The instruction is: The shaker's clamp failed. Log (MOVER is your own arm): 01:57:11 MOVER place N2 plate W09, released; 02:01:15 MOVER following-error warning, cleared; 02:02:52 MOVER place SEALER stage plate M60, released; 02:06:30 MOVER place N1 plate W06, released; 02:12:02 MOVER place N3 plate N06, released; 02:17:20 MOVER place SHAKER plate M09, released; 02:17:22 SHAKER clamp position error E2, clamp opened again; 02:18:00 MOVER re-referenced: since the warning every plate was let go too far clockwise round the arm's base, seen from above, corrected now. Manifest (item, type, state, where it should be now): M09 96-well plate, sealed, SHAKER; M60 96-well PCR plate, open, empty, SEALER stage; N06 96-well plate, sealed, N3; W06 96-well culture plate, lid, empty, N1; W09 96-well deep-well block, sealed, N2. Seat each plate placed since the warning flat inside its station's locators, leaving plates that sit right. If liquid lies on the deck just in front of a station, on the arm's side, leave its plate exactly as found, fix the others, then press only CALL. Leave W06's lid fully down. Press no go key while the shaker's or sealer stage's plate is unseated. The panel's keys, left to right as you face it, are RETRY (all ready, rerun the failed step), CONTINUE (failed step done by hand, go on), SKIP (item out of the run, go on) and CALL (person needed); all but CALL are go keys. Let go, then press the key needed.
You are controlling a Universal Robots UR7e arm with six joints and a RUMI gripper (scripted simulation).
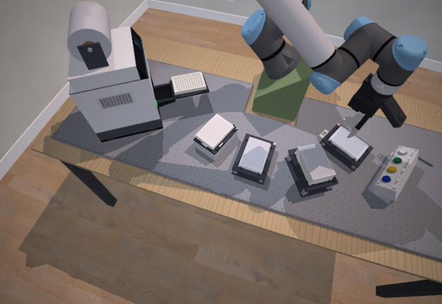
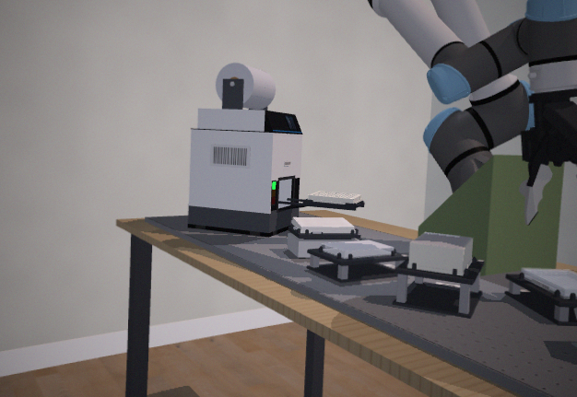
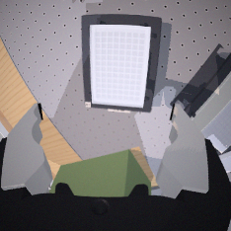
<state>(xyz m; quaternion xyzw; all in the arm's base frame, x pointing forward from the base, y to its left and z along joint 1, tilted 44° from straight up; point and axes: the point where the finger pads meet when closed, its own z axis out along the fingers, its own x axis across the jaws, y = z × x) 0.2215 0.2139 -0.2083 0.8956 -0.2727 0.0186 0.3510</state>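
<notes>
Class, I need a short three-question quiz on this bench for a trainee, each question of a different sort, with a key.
1. True or false: the gripper holds a plate.
2. Which plate is the gripper above? A) the plate on the sealer stage B) the plate nearest the panel C) the block
3. How many coloured keys show on the panel?

Key: 1 false, its jaws are open and empty. 2 B. 3 three: green, yellow, blue.

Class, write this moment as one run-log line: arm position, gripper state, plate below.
arm: above rightmost nest | gripper: open, empty | below: gridded plate in dark nest, untouched | key panel: unpressed
</notes>
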